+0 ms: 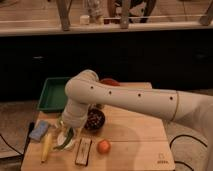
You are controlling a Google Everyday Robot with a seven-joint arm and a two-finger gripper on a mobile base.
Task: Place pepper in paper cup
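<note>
The white arm reaches in from the right and bends down over the left side of the wooden table [137,145]. Its gripper [65,133] hangs at the arm's lower end, just above the white paper cup [63,145], and the wrist hides most of it. The slim green pepper [69,136] sticks out at the gripper's tip and hangs over the cup's mouth, its lower end sticking out past the rim at the front left. The gripper looks shut on the pepper.
A yellow banana [46,146] and a blue sponge [39,131] lie left of the cup. A dark bowl [94,120] stands to its right, with an orange fruit [103,146] and a light brown flat block [83,151] in front. A green tray [51,95] sits behind, and an orange bowl [109,81] peeks over the arm.
</note>
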